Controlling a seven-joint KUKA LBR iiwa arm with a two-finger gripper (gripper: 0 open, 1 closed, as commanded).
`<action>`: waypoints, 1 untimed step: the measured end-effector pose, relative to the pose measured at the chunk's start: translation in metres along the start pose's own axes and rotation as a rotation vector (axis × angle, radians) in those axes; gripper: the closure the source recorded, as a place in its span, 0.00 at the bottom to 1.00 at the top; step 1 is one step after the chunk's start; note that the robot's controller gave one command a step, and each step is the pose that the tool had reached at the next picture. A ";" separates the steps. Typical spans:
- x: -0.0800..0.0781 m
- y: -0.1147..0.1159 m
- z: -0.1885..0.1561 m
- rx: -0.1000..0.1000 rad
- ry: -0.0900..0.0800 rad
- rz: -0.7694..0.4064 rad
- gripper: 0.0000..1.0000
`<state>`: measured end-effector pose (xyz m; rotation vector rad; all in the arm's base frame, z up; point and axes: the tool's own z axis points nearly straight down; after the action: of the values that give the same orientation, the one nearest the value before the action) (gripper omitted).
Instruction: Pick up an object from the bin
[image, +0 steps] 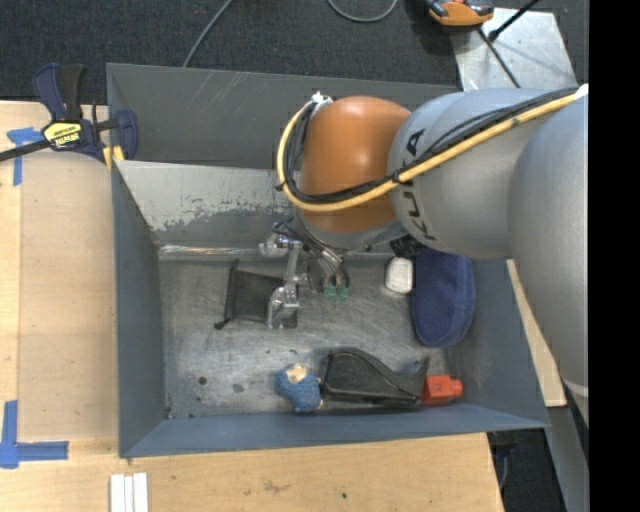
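One gripper (284, 304) hung low over the floor of the bin (140, 330), directly at the right edge of a flat black sheet (248, 290) lying just to its left. Whether the gripper stood apart or together could not be determined. To its right lay a small white block (399, 275) and, beyond it, a blue cloth item (443, 295). Nearer the camera lay a blue-and-cream lump (298, 390), a black wedge (365, 380) and an orange block (443, 388).

A flat black sheet (248, 288) (thin tail at lower left) lies left of centre.
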<state>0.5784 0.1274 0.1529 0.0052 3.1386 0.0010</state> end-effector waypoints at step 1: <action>-0.036 -0.014 0.073 0.000 -0.001 -0.349 0.00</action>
<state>0.6144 0.1136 0.0800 -0.5401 3.0908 0.0004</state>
